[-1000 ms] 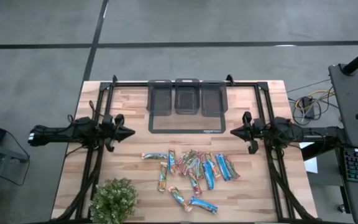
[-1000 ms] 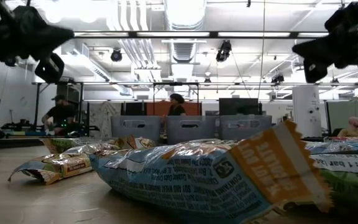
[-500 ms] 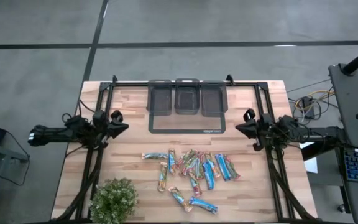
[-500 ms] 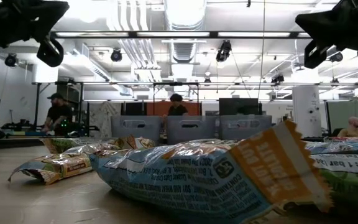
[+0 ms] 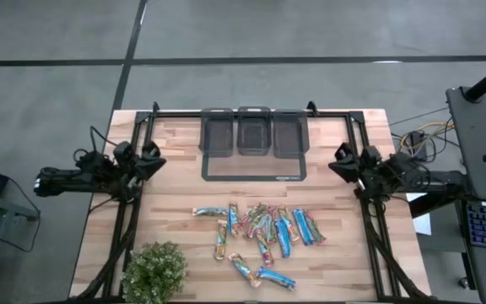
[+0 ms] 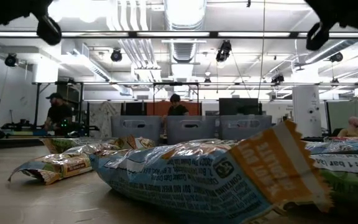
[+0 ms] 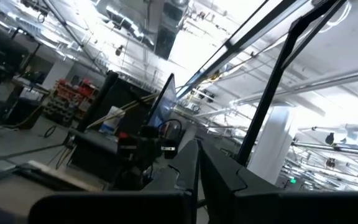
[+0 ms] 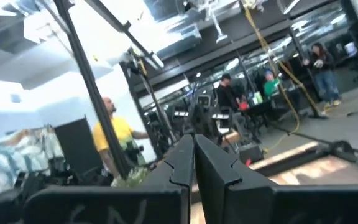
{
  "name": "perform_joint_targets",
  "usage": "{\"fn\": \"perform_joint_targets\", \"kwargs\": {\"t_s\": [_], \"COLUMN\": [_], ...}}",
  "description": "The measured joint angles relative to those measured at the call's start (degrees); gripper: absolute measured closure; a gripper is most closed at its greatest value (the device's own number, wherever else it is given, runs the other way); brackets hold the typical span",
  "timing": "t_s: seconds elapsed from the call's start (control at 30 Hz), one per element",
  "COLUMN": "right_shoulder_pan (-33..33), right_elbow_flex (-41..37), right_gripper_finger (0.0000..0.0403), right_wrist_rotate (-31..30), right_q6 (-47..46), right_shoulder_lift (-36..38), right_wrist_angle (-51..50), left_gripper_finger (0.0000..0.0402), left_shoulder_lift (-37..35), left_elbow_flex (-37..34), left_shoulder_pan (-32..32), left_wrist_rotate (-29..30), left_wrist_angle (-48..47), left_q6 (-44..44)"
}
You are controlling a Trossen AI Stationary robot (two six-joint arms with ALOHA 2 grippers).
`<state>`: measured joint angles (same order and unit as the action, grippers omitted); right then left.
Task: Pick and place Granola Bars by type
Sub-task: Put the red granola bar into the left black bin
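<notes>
We see a pale plank-wood surface (image 5: 175,148) with the granola bars (image 5: 260,230), slim and crinkly in shiny blue or multicoloured wrappers, scattered in a loose cluster at its near middle, well apart from both arms. Three dark see-through bins (image 5: 254,135) sit in a row at the far edge; a leafy plant (image 5: 153,270) is at the near left corner. Left claw (image 5: 155,157) and right claw (image 5: 337,163) are both fully closed, holding nothing, arms tucked at the side edges with tips raised.
</notes>
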<state>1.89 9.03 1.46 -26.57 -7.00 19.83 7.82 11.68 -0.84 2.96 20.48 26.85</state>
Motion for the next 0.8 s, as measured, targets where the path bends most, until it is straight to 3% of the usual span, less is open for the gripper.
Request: {"fn": "perform_joint_targets", "kwargs": {"t_s": [0.33, 0.63, 0.8], "right_shoulder_pan": [0.0, 0.0, -0.05], "right_elbow_flex": [15.24, 31.3, 39.54], "right_gripper_finger": [0.0394, 0.0394, 0.0394], "right_wrist_rotate": [-0.14, -0.06, 0.12], "right_q6": [-3.2, -3.17, -3.06], "right_shoulder_lift": [-11.97, -29.48, -36.84], "right_wrist_angle": [-9.19, -17.27, -29.28], "left_gripper_finger": [0.0401, 0.0402, 0.0402], "left_shoulder_lift": [12.19, 26.0, 31.1], "left_elbow_flex": [12.32, 29.61, 36.2], "left_shoulder_pan": [0.0, -0.01, 0.0], "left_wrist_rotate": [-0.42, -2.09, -2.12], "left_wrist_angle": [-1.93, -23.13, -31.99], "left_q6": [0.1, -3.07, -4.5]}}
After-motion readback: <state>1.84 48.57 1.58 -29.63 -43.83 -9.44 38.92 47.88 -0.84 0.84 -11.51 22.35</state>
